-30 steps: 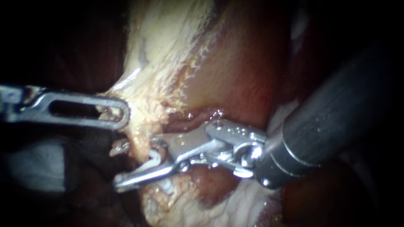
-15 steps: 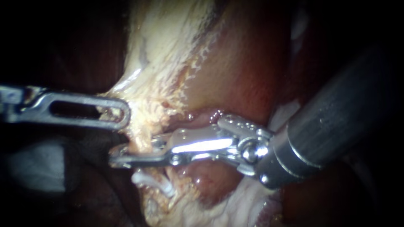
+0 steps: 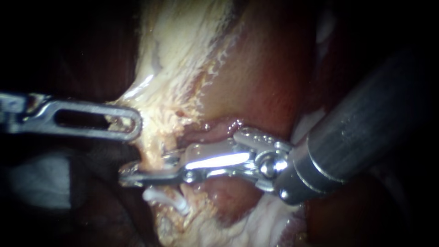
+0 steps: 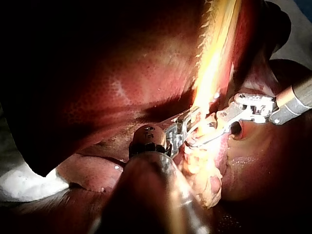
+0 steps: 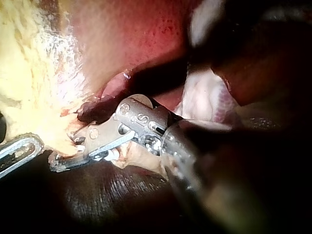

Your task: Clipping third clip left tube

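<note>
Right instrument (image 3: pixel 139 171) tight across pale tube (image 3: pixel 151 154)

Left instrument (image 3: pixel 135 123) close above tube (image 3: pixel 151 151)

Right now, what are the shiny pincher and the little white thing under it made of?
The right instrument, jaws shut on the tube, looks like polished metal: silvery, with bright glare. The white clip below it is probably plastic: smooth, dull white, though tiny.

Left instrument (image 3: pixel 130 122) and right instrument (image 3: pixel 148 171) polished metal; tissue (image 3: pixel 183 68) wet, glistening
</note>
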`<state>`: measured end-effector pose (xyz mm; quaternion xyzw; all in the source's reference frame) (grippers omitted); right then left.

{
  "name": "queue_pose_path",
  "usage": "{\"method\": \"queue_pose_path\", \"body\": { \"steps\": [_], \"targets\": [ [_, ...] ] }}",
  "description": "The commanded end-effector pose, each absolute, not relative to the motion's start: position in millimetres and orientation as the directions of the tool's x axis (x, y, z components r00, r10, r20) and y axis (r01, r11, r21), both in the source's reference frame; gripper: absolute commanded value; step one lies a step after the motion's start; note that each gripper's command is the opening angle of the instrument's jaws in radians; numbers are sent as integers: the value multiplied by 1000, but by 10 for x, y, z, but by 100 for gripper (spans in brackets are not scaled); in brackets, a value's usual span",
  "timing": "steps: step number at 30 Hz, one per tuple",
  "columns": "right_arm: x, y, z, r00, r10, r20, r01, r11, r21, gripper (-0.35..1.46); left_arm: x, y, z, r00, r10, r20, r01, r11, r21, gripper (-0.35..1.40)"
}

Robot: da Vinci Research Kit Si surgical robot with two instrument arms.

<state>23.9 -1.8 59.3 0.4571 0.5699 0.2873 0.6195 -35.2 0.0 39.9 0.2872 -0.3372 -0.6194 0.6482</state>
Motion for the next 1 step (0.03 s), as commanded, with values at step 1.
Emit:
{"method": "queue_pose_path", "body": {
  "steps": [1],
  "targets": [
    [238,-17,594,185,877,-443,164,417,894,-35,-352,0,398,6,-997,81,609,68,791,-35]
  ]
}}
